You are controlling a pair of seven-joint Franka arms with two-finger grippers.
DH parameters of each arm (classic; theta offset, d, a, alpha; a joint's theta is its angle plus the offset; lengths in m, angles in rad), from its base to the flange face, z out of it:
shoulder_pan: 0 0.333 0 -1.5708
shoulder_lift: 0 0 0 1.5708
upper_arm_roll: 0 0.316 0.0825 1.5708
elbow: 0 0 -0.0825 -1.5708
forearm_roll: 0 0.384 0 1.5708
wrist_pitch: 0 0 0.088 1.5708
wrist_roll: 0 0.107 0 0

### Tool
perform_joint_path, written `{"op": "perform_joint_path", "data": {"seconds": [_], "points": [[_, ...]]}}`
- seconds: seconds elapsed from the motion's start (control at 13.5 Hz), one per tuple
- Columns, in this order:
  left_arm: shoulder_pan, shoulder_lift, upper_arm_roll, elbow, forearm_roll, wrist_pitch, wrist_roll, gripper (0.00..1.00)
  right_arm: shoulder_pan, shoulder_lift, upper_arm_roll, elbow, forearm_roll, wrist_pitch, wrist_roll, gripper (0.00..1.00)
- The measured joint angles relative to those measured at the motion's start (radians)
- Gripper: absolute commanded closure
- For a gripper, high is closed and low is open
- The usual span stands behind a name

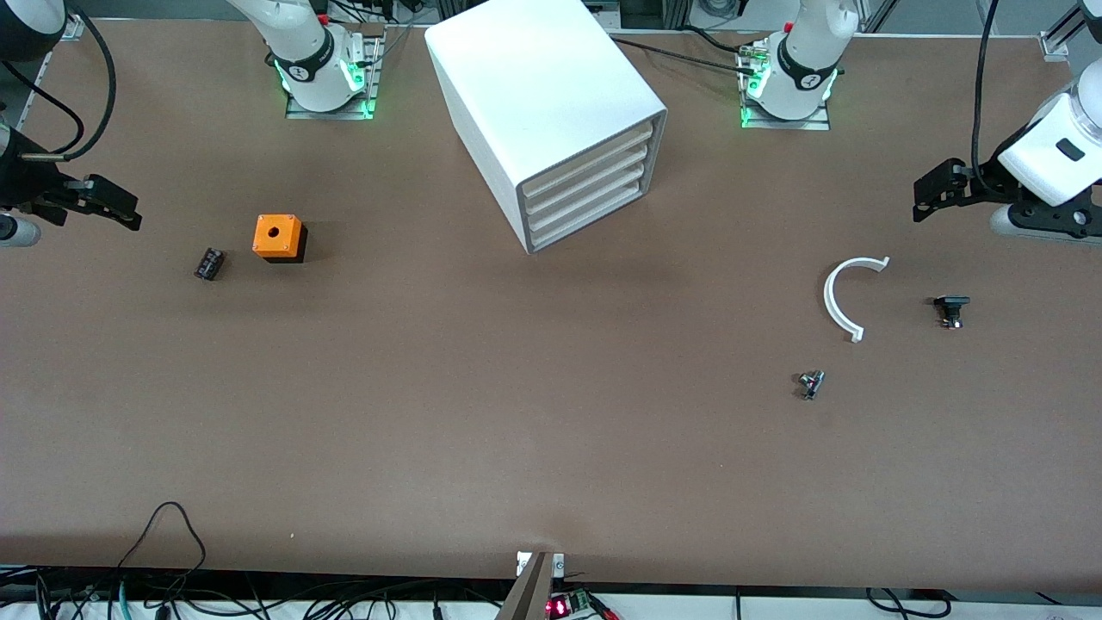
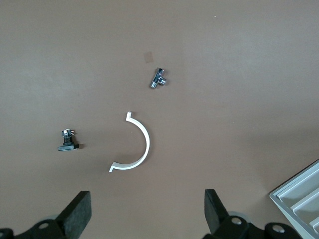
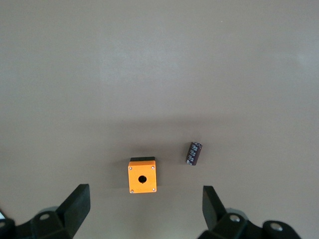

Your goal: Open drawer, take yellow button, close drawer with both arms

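Note:
The white cabinet (image 1: pixel 551 103) stands at the middle of the table near the arms' bases. Its uppermost drawer (image 1: pixel 594 158) is shut, flush with the three fronts below it. The button is in plain view. My left gripper (image 1: pixel 925 200) hangs open over the left arm's end of the table, and its fingers (image 2: pixel 79 211) are wide apart with nothing between them. A corner of the cabinet's front (image 2: pixel 299 196) shows in the left wrist view. My right gripper (image 1: pixel 127 212) hangs open and empty over the right arm's end; in its wrist view the gripper (image 3: pixel 144 209) is near the orange cube.
An orange cube with a hole (image 1: pixel 277 237) and a small black part (image 1: pixel 208 263) lie toward the right arm's end. A white half ring (image 1: pixel 844 297), a black part (image 1: pixel 950 308) and a small metal part (image 1: pixel 810 384) lie toward the left arm's end.

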Motion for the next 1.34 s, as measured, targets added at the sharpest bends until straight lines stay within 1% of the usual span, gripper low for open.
{"op": "perform_joint_path", "data": {"seconds": [0.59,0.97,1.19,1.34], "points": [[0.0,-0.002,0.0,0.012,0.0,0.0,0.0,0.0,0.0,0.0,0.0,0.0,0.0,0.0,0.0,0.0],[0.0,-0.002,-0.016,0.016,0.0,0.0,0.0,0.0,0.0,0.0,0.0,0.0,0.0,0.0,0.0,0.0],[0.0,0.009,-0.022,0.001,-0.004,-0.028,0.003,0.0,0.0,0.0,0.0,0.0,0.0,0.0,0.0,0.0],[0.0,0.022,-0.022,-0.011,-0.072,-0.05,0.006,0.0,0.0,0.0,0.0,0.0,0.0,0.0,0.0,0.0]]}}
